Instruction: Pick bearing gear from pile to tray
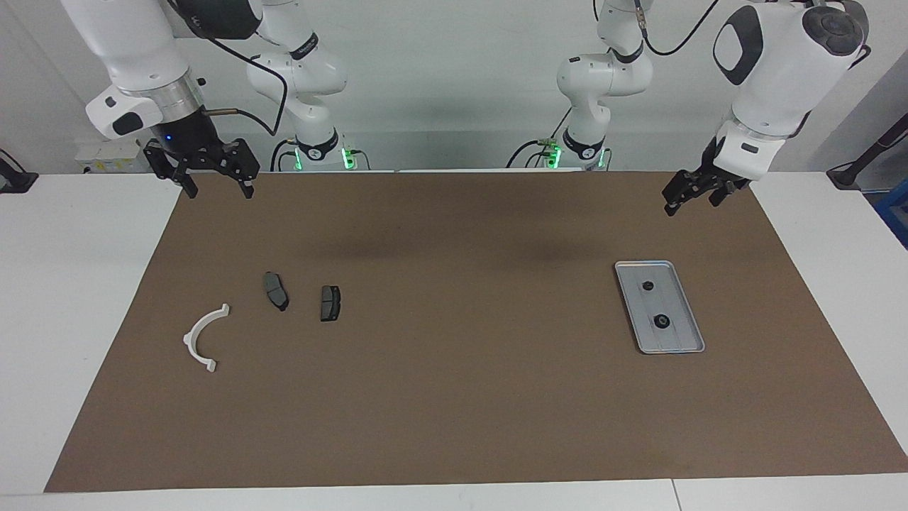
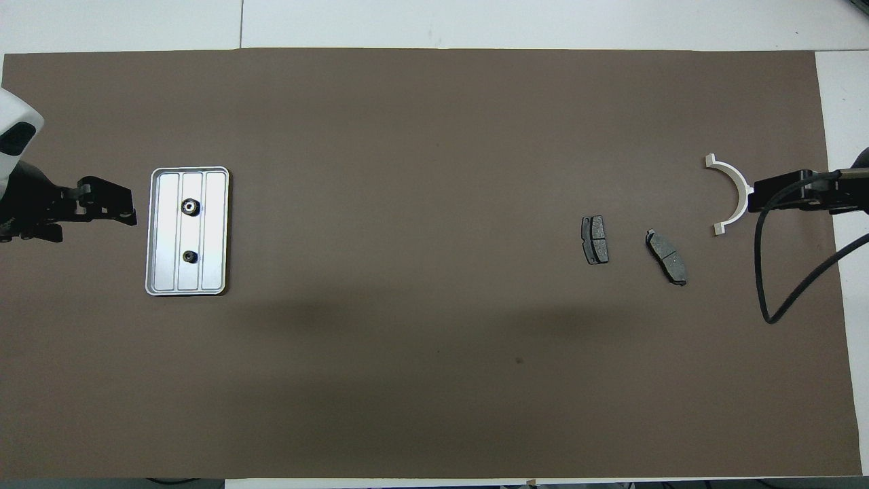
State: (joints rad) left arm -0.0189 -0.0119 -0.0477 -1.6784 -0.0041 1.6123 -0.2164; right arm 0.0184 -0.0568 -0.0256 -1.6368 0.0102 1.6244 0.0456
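The silver tray (image 1: pixel 672 301) (image 2: pixel 214 231) lies on the brown mat toward the left arm's end. Two small black round pieces (image 1: pixel 647 286) (image 1: pixel 662 321) lie in it, also seen from overhead (image 2: pixel 191 206) (image 2: pixel 190 257). The pile, toward the right arm's end, is a white curved arc (image 1: pixel 202 337) (image 2: pixel 732 182) and two dark grey pads (image 1: pixel 275 290) (image 1: pixel 330 302) (image 2: pixel 595 239) (image 2: pixel 667 257); no black round pieces show there. My right gripper (image 1: pixel 218 190) (image 2: pixel 753 197) is open, empty and raised above the arc's end of the mat. My left gripper (image 1: pixel 675 204) (image 2: pixel 129 216) hangs empty in the air beside the tray.
The brown mat (image 1: pixel 454 397) covers most of the white table. A black cable (image 2: pixel 781 285) hangs from the right arm over the mat's end near the pads.
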